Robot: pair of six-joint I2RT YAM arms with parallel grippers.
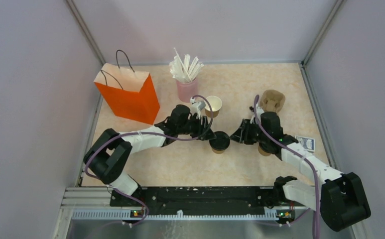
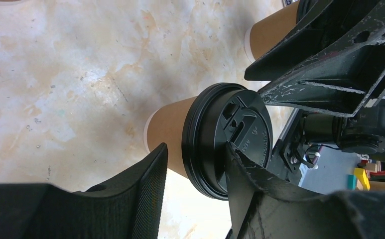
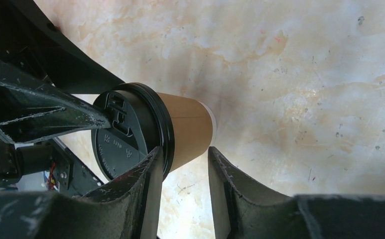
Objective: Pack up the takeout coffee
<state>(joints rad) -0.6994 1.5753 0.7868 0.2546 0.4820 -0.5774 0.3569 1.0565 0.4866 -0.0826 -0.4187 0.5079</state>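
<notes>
Three paper cups (image 1: 219, 143): two lidded, one open (image 1: 213, 105).

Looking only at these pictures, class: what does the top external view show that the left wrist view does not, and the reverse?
Only the top view shows the orange bag, pink cup of straws, open lidless cup and pulp carrier. Only the left wrist view shows the raised moulding on the black lid. Both show the lidded cup between the left gripper and the right gripper.

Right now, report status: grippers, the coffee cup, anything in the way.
Left gripper and right gripper both straddle the lidded cup, grip unclear. Cup upright, not bagged. Open cup close behind left gripper.
</notes>
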